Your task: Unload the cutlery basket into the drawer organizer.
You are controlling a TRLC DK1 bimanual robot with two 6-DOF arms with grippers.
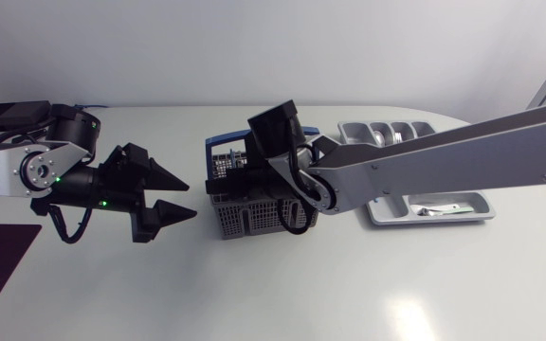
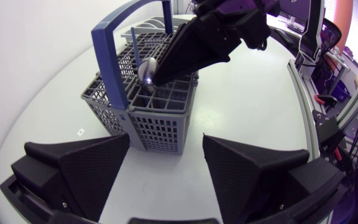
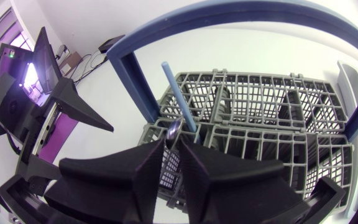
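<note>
Right end effector (image 3: 171,148): fingers clamped on the bowl end of a metal spoon (image 2: 146,70). The spoon stands in a compartment of the grey basket (image 2: 160,118), next to its blue handle (image 2: 107,56) and a blue stick (image 3: 178,96).

Left end effector (image 1: 192,200): fingers apart, empty, over the worktop (image 1: 396,284) beside the basket.

The organizer (image 1: 482,210) lies beyond the basket, partly under your right arm.

Judgement: the spoon is light, rigid and smooth, and its curved polished bowl may slip or pivot. You would hold better at the neck or flat stem. Lift it straight up, clear of the grid.
</note>
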